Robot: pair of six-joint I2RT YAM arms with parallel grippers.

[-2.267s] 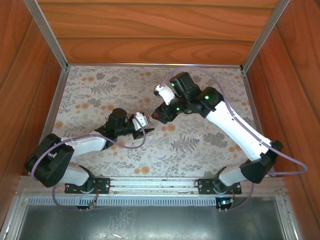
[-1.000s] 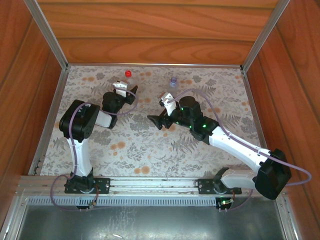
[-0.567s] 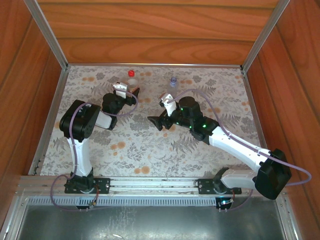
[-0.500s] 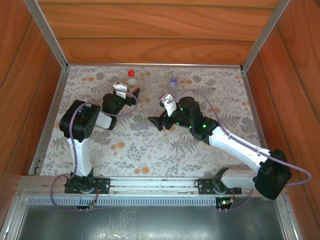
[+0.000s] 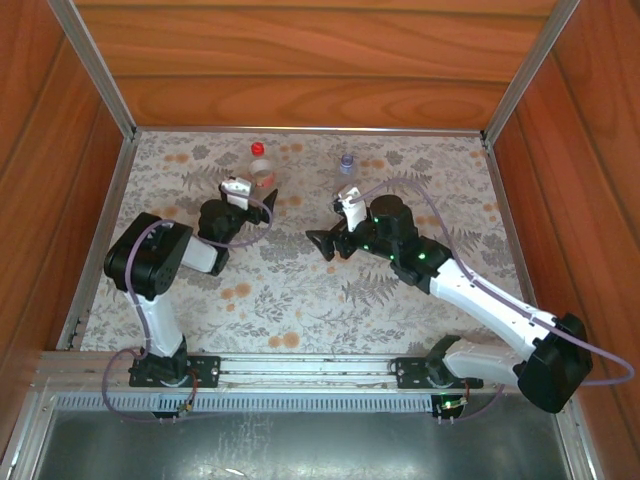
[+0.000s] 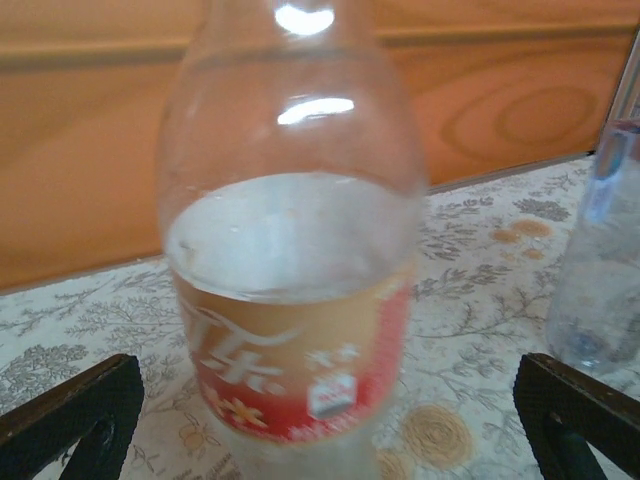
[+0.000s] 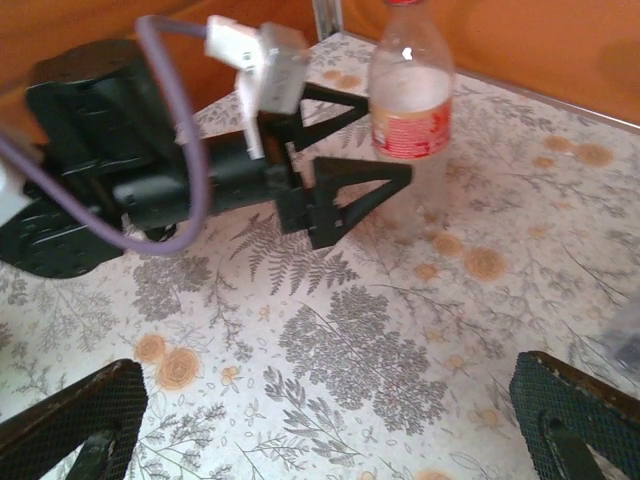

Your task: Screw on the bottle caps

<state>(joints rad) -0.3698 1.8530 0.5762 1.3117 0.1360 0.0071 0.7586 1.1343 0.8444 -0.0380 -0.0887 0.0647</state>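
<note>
Your left gripper (image 5: 267, 196) has backed off, jaws wide, empty — labelled bottle (image 5: 259, 168) stands free at far edge, red cap (image 5: 257, 149) on, bluish bottle (image 5: 346, 165) seemingly capped too — right gripper (image 5: 320, 244) also spread; likely done.

Glossy clear plastic is seen on the small bottle with the red-and-white label band (image 6: 290, 250), glare spots and all. A matt flower-print cloth (image 5: 300, 300) is spread underneath. Smooth, faintly sheened wood-grain wall panels (image 5: 310, 60) are edged by brushed metal rails (image 5: 300, 368).
</note>
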